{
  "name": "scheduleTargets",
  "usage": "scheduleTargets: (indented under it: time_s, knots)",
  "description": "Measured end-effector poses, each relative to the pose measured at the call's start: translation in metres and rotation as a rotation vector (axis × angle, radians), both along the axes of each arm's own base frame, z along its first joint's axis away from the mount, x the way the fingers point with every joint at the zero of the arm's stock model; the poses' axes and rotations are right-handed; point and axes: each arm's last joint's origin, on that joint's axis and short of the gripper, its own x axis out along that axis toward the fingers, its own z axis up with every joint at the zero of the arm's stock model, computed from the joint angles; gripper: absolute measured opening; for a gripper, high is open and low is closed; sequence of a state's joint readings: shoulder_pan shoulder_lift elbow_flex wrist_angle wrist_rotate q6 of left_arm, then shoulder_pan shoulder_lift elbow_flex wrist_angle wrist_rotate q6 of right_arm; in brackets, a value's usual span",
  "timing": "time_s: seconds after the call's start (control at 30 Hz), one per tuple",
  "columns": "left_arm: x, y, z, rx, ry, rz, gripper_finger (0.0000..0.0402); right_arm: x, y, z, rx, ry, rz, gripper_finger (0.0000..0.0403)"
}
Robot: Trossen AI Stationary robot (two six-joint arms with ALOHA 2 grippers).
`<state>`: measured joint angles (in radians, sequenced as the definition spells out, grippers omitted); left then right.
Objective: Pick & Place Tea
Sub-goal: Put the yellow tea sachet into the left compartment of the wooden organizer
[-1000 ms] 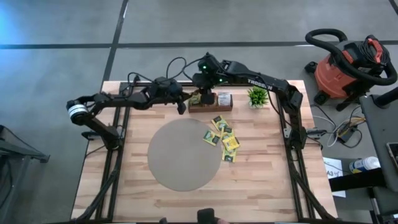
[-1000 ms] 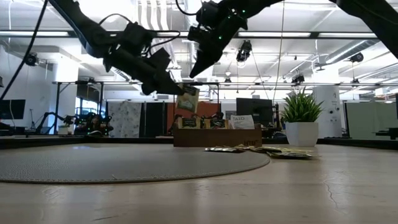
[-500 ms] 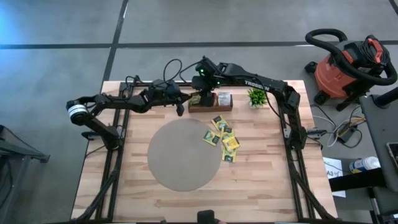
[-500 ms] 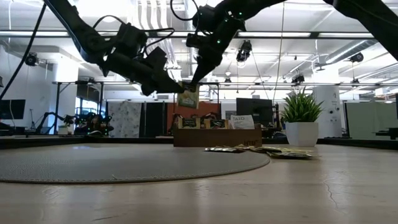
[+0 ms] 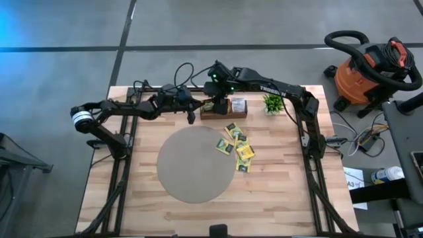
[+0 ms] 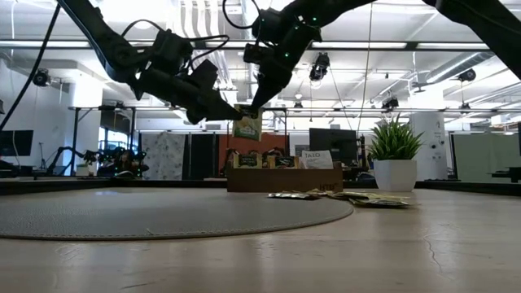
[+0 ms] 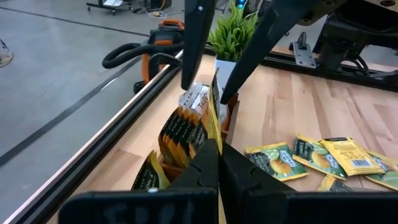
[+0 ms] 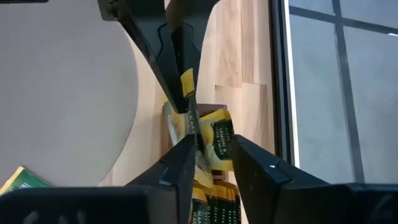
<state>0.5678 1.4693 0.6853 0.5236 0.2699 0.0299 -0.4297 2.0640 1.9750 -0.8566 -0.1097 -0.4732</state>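
Above the left end of the wooden tray [image 5: 223, 108], at the far edge of the counter [image 5: 132, 192], both arms meet over one yellow sachet [image 6: 247, 126]. Left gripper [image 6: 225, 111] is pinched shut on it; in the left wrist view the fingers close on its upper edge, the sachet [image 7: 213, 112] hanging edge-on. Right gripper [image 6: 254, 107] comes down from above with jaws slightly parted astride the same sachet; whether its pads press the paper, cannot tell.

Filed sachets [image 7: 180, 134] stand upright in the tray compartment directly below. Loose pile of sachets [image 5: 236, 145] lies on the counter just beside the round grey mat [image 5: 195, 164], in front of the tray. Potted plant [image 5: 272, 102] stands near the tray's right end.

Judgement: step looks like a hand-over or joint steadying before slotting. To do it well, the right jaws should close fully on flat paper before the left lets go; keep the sachet vertical and lined up with the standing row; lower slowly so the neighbours are not bent or tipped.

Against one second back: right gripper then hung apart, higher and to the right of the sachet; now it is at the sachet's top edge. Left gripper has held still. Half a second back: almost no difference.
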Motion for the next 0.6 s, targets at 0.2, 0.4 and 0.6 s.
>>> scheduleTargets:
  time_s: [0.2,0.4,0.6]
  knots:
    - [0.0,0.0,0.0,0.021,0.006,-0.005,0.0,0.0,0.0001,-0.0004,0.004,0.0,0.0,0.0057]
    - [-0.0001,0.0,-0.0001,0.021,0.007,-0.005,0.0,0.0,0.0003,-0.0007,0.005,0.0,0.001,0.0017]
    - [0.0,0.0,0.0,0.021,0.007,-0.005,0.0,0.0003,0.001,-0.0006,0.036,-0.012,0.011,0.0008]
